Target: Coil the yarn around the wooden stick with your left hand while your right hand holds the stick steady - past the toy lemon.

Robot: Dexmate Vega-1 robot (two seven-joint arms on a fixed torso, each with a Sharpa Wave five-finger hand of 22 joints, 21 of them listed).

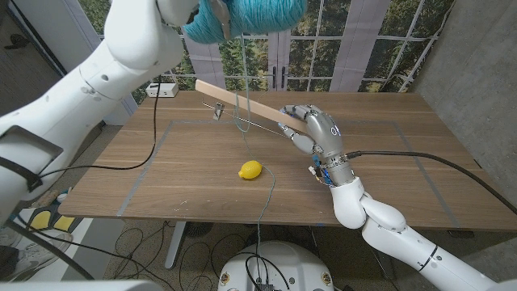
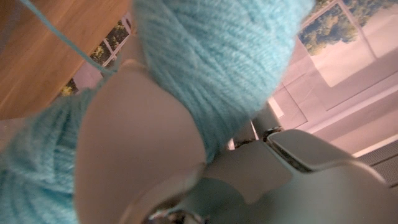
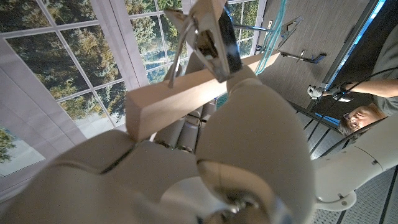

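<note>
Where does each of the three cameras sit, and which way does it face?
Head view: on the robot's head, looking down over the table; both arms, right hand gripping the wooden stick.
Left wrist view: on the left wrist, against the left hand holding yarn.
Right wrist view: on the right wrist, facing windows.
Shared: the stick, head and right wrist views.

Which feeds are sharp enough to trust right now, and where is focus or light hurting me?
Head view: evenly lit and sharp; toy lemon, wooden stick and right hand read clearly, thin strand faint. Left wrist view: yarn ball too close, soft and blurred against the left hand. Right wrist view: bright windows behind, stick end slightly soft.
</note>
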